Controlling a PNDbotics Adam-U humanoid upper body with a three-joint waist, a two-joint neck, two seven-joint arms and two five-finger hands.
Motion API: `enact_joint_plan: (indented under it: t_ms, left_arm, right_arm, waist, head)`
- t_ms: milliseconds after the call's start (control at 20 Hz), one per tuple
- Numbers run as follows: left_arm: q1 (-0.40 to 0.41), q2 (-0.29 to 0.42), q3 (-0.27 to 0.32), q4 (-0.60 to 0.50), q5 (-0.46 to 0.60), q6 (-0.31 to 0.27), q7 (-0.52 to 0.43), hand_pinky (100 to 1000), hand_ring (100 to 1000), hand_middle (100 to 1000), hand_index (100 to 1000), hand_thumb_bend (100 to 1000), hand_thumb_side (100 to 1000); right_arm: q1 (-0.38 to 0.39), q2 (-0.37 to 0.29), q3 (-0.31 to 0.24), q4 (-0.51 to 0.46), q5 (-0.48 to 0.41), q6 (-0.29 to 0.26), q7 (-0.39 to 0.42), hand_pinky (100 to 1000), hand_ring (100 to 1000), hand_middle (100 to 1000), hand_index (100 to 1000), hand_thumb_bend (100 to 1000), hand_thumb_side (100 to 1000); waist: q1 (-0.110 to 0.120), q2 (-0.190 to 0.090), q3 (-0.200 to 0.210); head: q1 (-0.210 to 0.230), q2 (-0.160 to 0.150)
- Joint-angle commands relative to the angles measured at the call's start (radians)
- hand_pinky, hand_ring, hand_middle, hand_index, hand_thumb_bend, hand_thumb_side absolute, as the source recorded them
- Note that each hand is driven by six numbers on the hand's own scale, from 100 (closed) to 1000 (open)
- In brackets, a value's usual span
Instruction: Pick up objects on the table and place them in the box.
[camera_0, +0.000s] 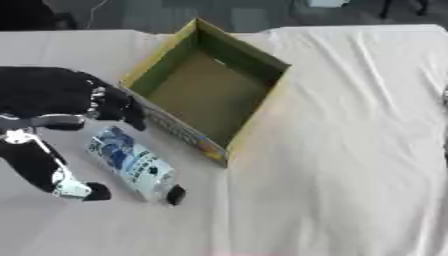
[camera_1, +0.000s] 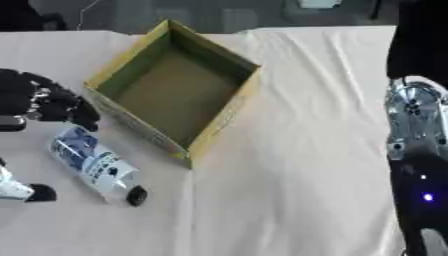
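Main risk from there: bottle (camera_0: 133, 165) lay on its side near the table's left edge, so it could roll or skid off the fingers toward that edge if they closed off-centre or only clipped the label. Second risk: box (camera_0: 206, 87) wall sat just beside the hand, so a wide swing could knock the box across the cloth (camera_0: 350, 150).

Left hand (camera_0: 52, 100) hung over the bottle's upper end, fingers (camera_0: 122, 110) spread and curled down on the box side, thumb (camera_0: 74, 189) reaching down the other side well short of the cap (camera_0: 176, 194). Bottle sat between them. Couldn't tell if anything was actually touching it; looked like nothing gripped yet.

Box was empty, toward the table's far edge, one side facing the bottle.

Right hand wasn't visible, only its forearm (camera_1: 418, 150) along the right edge.
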Motion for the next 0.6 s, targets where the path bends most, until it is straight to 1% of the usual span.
enact_joint_plan:
  t_ms: [50, 600]
  left_arm:
    - [-0.010, 0.024, 0.003, -0.011, -0.006, 0.000, -0.009, 749, 794, 799, 868, 479, 644]
    - [-0.016, 0.022, -0.009, -0.011, -0.022, 0.004, -0.020, 741, 795, 795, 865, 480, 640]
  right_arm:
    - [-0.019, -0.006, -0.002, -0.013, -0.004, 0.003, -0.003, 308, 448, 493, 691, 100, 891]
    - [-0.027, -0.001, 0.000, -0.013, -0.008, 0.008, -0.004, 308, 448, 493, 691, 100, 890]
  waist:
    - [0.004, -0.009, -0.003]
    - [0.003, -0.005, -0.005]
  head:
    - [-0.002, 0.000]
    - [0.007, 0.000]
